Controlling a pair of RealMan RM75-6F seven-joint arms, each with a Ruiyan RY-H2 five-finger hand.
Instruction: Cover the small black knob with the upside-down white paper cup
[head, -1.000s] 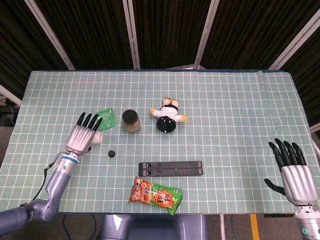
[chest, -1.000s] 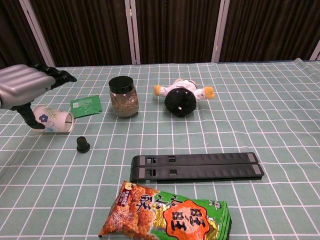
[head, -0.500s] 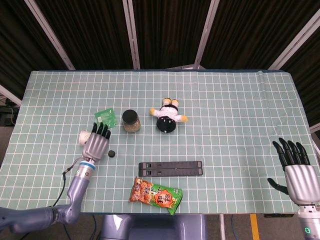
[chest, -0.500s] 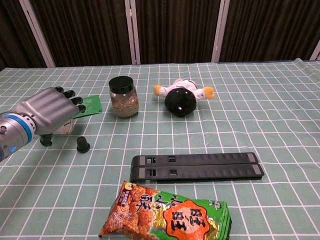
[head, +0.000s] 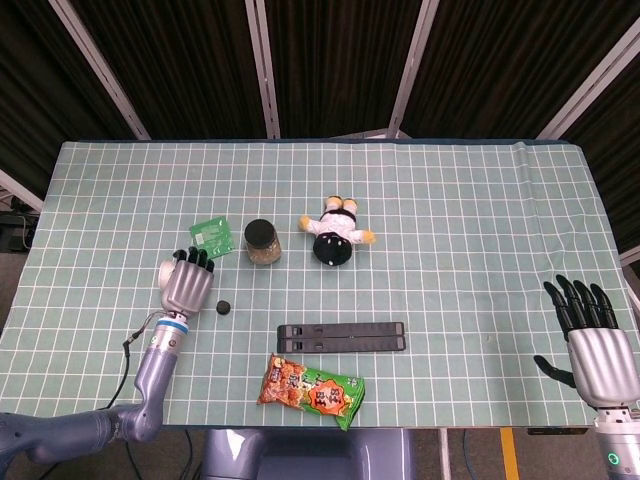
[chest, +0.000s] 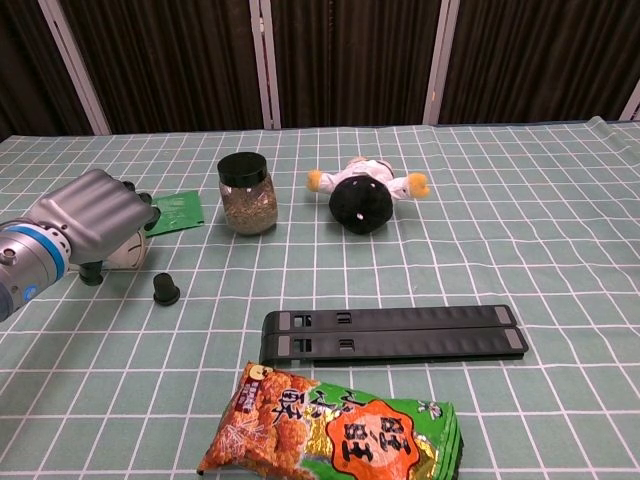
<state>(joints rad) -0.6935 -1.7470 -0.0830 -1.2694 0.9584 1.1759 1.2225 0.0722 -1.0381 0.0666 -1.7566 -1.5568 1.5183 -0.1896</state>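
The left hand (chest: 92, 222) curls over the cup (head: 167, 271), which lies on its side at nine o'clock of the knob (chest: 165, 290); grasp looks underway, lifting and covering remain; the right hand (head: 590, 345) hangs spread, empty

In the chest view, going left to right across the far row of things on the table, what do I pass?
Left hand closing over the paper cup → green packet → glass jar → plush doll.
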